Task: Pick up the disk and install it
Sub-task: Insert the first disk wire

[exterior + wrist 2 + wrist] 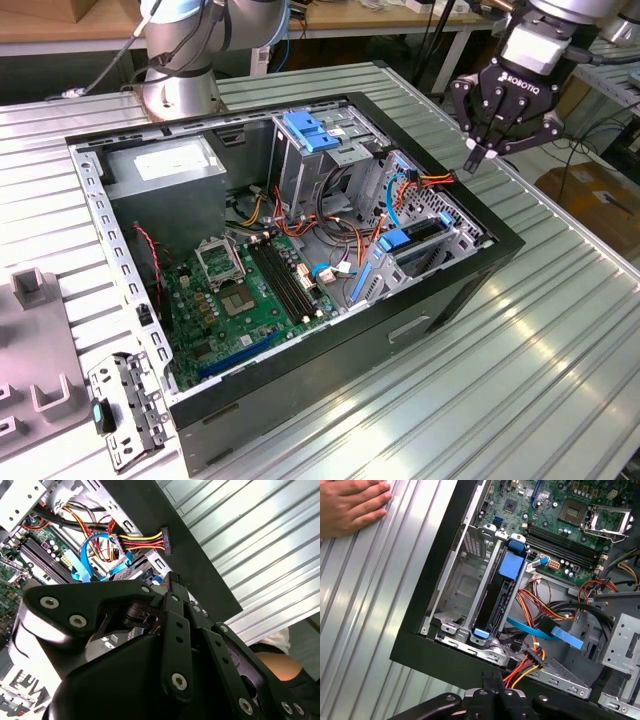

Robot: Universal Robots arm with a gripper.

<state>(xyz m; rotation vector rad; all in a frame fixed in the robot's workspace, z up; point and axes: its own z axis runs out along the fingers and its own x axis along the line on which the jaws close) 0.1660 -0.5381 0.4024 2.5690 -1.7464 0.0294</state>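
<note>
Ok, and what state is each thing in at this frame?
computer case: lying on its side, side panel off.
gripper: shut, holding nothing, above the computer case's edge.
disk: standing on edge in its bay slot.
power connector: loose, not plugged in.
hand: resting flat on the table.

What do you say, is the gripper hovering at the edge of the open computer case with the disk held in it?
No. The gripper hovers at the edge of the open computer case, but shut and empty; in the first wrist view the disk sits in the drive bay.
</note>
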